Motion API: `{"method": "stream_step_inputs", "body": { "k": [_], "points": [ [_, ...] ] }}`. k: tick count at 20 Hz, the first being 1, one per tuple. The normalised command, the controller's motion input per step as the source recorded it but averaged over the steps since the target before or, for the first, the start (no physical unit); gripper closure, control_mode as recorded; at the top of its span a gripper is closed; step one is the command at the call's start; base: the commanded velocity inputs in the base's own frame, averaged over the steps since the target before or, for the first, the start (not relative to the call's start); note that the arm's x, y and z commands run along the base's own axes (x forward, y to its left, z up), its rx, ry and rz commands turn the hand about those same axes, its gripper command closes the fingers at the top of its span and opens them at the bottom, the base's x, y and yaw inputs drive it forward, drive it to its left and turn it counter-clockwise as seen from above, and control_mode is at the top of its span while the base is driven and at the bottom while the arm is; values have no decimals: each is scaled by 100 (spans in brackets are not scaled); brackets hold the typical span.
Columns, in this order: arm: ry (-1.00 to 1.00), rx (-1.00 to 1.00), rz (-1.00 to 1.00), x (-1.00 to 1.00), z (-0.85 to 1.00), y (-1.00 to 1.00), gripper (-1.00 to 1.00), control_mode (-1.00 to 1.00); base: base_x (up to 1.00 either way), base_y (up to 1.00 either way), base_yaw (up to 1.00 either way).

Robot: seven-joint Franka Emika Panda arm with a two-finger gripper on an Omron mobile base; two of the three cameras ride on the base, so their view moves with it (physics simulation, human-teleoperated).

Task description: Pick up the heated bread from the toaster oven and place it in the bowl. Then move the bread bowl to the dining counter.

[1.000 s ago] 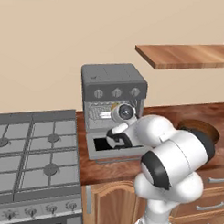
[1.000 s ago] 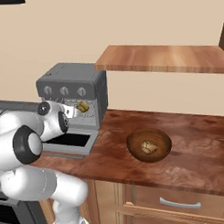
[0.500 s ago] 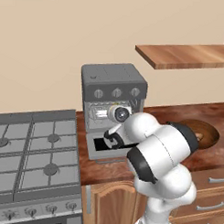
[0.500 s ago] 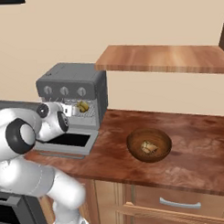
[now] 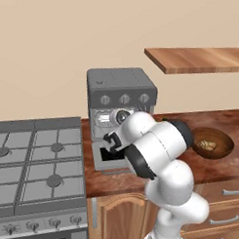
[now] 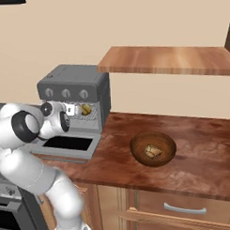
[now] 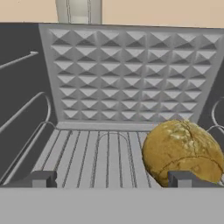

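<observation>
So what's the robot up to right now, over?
Fingers open, inside the toaster oven. Bread on the rack, off toward one finger, not gripped. Bowl waiting on the counter. Nothing blocking.

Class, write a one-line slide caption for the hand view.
Open gripper inside the toaster oven, bread on the rack by one fingertip.

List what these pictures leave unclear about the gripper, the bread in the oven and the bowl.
- Gripper: in the hand view just the two fingertips clear the bottom edge, so the gap either side of the bread cannot be judged.
- In the left base view the arm's wrist and hand cover the open front of the toaster oven.
- In the right base view the bread is too small for detail.
- Bowl: something pale lies inside; too small to identify.
</observation>
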Motion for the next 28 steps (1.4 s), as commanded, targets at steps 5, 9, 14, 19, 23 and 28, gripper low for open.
{"method": "stream_step_inputs", "body": {
  "k": [5,9,14,19,23,28],
  "points": [
    [5,-10,0,21,-35,6,-100,-100,0,0,0],
    [27,-10,-1,0,-38,0,-100,-100,0,0,0],
    [37,-9,-1,-3,-32,0,-100,-100,0,0,0],
    [48,-3,-2,-34,-16,0,-100,-100,0,0,0],
    [56,-2,-9,-81,5,0,-100,-100,0,0,0],
    [71,0,-8,-99,43,-1,-100,-100,0,0,0]
  ]
}}
